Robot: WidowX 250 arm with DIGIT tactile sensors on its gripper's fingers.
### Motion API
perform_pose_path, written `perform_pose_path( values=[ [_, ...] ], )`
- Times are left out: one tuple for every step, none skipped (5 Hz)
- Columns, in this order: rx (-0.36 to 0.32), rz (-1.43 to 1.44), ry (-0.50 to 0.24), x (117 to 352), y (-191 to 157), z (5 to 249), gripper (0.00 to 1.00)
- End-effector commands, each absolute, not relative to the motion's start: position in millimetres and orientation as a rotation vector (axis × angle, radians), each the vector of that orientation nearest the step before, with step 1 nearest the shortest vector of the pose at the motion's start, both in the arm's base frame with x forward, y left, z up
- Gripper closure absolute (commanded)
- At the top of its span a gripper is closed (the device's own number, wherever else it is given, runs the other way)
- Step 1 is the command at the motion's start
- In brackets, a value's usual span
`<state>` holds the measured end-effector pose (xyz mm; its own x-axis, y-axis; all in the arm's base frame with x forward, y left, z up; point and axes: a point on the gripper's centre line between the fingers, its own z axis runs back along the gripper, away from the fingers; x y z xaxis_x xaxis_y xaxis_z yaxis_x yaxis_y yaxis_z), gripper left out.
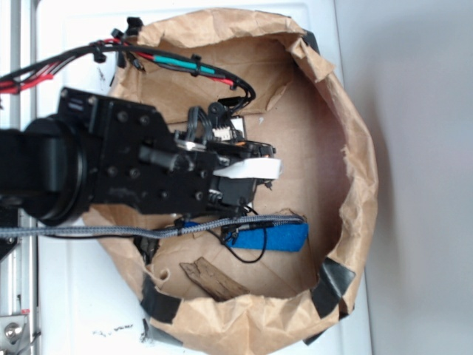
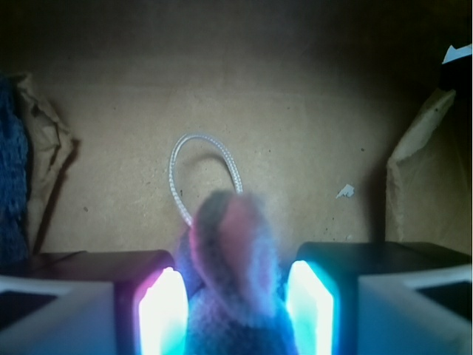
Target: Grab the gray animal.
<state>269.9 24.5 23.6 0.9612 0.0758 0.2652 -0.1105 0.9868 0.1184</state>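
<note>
our gripper (image 2: 235, 310) stands spread, the gray animal (image 2: 233, 274) between its lit pads (image 2: 161, 314) (string loop (image 2: 203, 174) ahead); we should squeeze evenly, centred.

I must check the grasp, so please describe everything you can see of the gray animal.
The gray animal appears only in the wrist view, blurred and very close. It looks soft and fuzzy, gray with a pink patch, probably an ear. A thin pale string loop rises from it and lies on the brown cardboard floor. It sits between the two lit fingers of the gripper; contact cannot be confirmed. The exterior view hides it.
</note>
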Motion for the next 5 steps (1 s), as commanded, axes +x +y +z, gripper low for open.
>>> perform_pose_path(
  values=[
    [0.035, 0.159, -0.27, 279.0, 31.2, 84.8, 1.0],
    [-0.075, 0.162, -0.215, 276.3, 41.8, 132.6, 1.0],
    [-0.109, 0.18, -0.206, 272.8, 49.3, 160.6, 1.0],
    [-0.139, 0.165, -0.175, 271.3, 55.4, 178.0, 1.0],
    [-0.162, 0.153, -0.186, 263.6, 57.2, 192.9, 1.0]
  ],
)
